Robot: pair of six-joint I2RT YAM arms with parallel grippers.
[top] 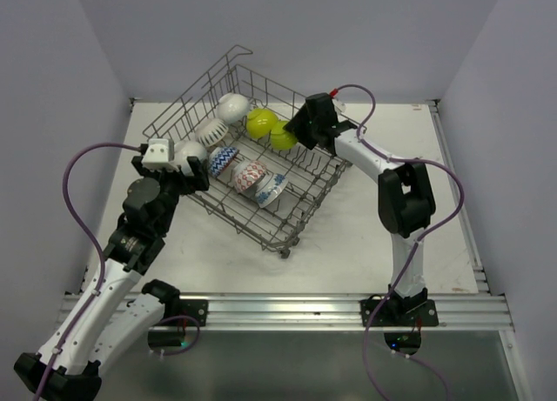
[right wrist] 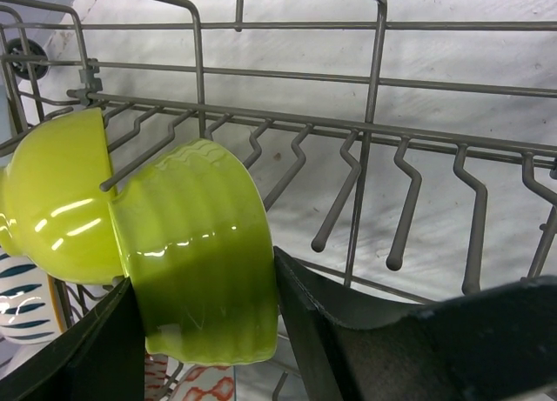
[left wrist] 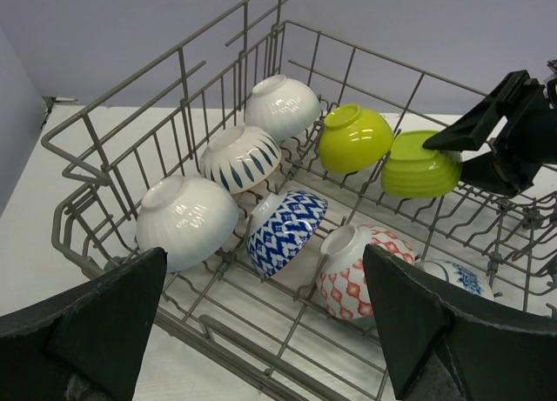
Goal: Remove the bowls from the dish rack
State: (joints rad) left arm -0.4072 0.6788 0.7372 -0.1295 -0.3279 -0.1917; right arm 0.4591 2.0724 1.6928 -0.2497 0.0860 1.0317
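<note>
The grey wire dish rack [top: 287, 237] holds several bowls, all lying tilted among its tines. My right gripper [right wrist: 204, 288] reaches in over the rack's far right side, and its jaws press both sides of the ribbed lime bowl [right wrist: 200, 244], which still rests in the rack. A smooth lime bowl [right wrist: 52, 205] leans against that one. My left gripper [left wrist: 261, 331] hangs open over the rack's near left rim, nothing between its fingers. Just beyond it lie a ribbed white bowl [left wrist: 185, 218], a blue zigzag bowl [left wrist: 285, 230] and a red-patterned bowl [left wrist: 352, 270].
Further back in the rack sit a white bowl with blue strokes [left wrist: 241, 156] and a plain white bowl [left wrist: 283, 105]; a blue-flowered one [left wrist: 457, 277] lies at the right. The rack's tall wire sides [left wrist: 113, 149] and upright tines [right wrist: 400, 210] surround the bowls. Walls enclose the table on three sides.
</note>
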